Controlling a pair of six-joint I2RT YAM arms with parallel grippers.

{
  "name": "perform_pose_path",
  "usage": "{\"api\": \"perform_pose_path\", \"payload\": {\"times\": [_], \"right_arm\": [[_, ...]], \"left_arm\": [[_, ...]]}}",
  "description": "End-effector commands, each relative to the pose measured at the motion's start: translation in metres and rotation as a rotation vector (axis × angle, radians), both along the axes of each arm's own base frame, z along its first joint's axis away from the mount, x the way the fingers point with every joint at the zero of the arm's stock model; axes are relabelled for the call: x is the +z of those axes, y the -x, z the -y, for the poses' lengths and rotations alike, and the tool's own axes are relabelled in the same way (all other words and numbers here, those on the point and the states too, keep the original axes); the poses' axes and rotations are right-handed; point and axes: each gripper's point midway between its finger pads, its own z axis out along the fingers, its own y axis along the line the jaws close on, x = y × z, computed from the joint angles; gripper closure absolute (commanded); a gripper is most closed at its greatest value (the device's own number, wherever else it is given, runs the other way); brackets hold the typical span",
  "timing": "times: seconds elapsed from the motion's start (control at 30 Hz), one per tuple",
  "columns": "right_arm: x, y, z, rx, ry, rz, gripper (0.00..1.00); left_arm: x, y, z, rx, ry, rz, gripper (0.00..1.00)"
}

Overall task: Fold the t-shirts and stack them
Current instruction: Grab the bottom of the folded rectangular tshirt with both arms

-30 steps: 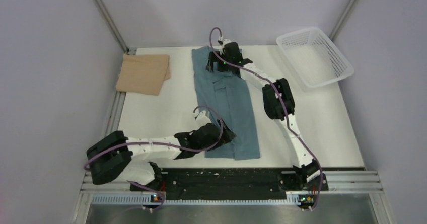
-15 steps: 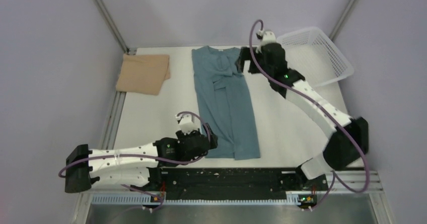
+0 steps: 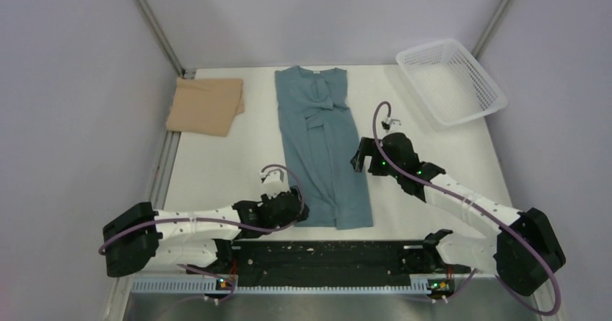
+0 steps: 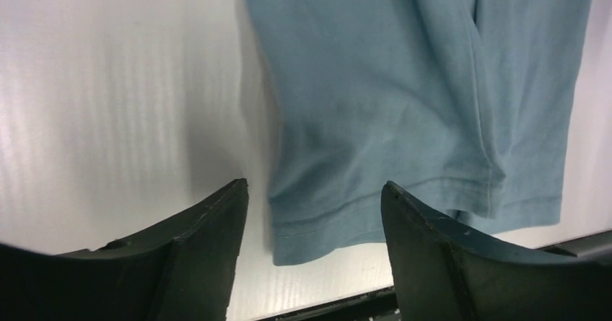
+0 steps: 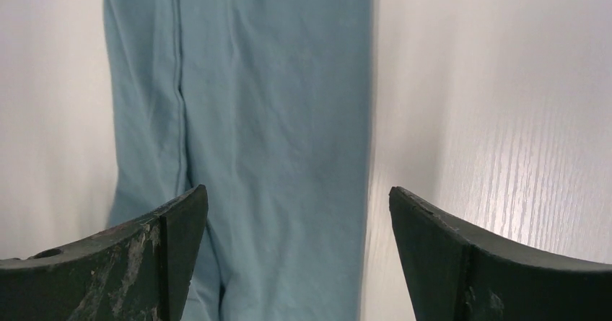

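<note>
The teal-blue t-shirt [image 3: 323, 144] lies on the white table folded into a long narrow strip, neck at the far end, hem near the front edge. The tan-beige t-shirt [image 3: 206, 104] lies folded at the far left. My left gripper [image 3: 297, 209] is open and empty, just above the strip's near left hem corner [image 4: 303, 245]. My right gripper [image 3: 359, 156] is open and empty over the strip's right edge [image 5: 364, 119] about midway along it.
A white mesh basket [image 3: 449, 81] stands at the far right corner. The black rail [image 3: 325, 252] runs along the table's front edge just beyond the hem. Bare white table [image 3: 224, 166] lies on both sides of the strip.
My right gripper has left the shirt's collar end, swung out right and come back over the strip's right edge at mid-length. My left gripper has drawn back to the near left hem corner.
</note>
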Motion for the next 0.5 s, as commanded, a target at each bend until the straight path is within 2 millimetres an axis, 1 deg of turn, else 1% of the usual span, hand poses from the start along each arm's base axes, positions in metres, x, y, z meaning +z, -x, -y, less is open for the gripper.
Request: {"api": "perform_pose_path", "payload": {"times": [0.0, 0.03, 0.1, 0.13, 0.17, 0.2, 0.23, 0.3, 0.33, 0.4, 0.47], "right_arm": [[0.036, -0.021, -0.002, -0.071, -0.059, 0.116, 0.06], [0.031, -0.020, -0.004, -0.065, -0.056, 0.100, 0.06], [0.025, -0.018, -0.006, -0.055, -0.058, 0.075, 0.07], [0.022, -0.016, -0.006, -0.055, -0.060, 0.063, 0.07], [0.021, -0.014, -0.007, -0.050, -0.061, 0.052, 0.07], [0.019, -0.011, -0.006, -0.048, -0.063, 0.037, 0.07], [0.015, -0.005, -0.005, -0.052, -0.068, 0.014, 0.08], [0.007, 0.015, -0.011, -0.015, -0.100, -0.045, 0.11], [0.002, 0.027, -0.015, 0.014, -0.110, -0.071, 0.12], [-0.010, 0.053, -0.022, 0.079, -0.114, -0.121, 0.14], [-0.031, 0.082, -0.022, 0.159, -0.076, -0.217, 0.16]], "left_arm": [[-0.010, 0.002, 0.019, -0.056, 0.033, -0.058, 0.32], [-0.013, 0.001, 0.017, -0.049, 0.008, -0.067, 0.35], [-0.018, 0.000, 0.016, -0.044, -0.023, -0.083, 0.50], [-0.021, 0.001, 0.013, -0.036, -0.044, -0.098, 0.64], [-0.023, 0.003, 0.007, -0.021, -0.073, -0.117, 0.79], [-0.025, 0.005, 0.000, -0.004, -0.105, -0.135, 0.92], [-0.025, 0.009, -0.008, 0.006, -0.143, -0.155, 0.99], [-0.025, 0.018, -0.022, 0.009, -0.192, -0.196, 1.00], [-0.026, 0.025, -0.025, -0.009, -0.202, -0.224, 1.00], [-0.030, 0.033, -0.027, -0.047, -0.205, -0.250, 1.00], [-0.033, 0.035, -0.024, -0.076, -0.206, -0.258, 1.00]]}}
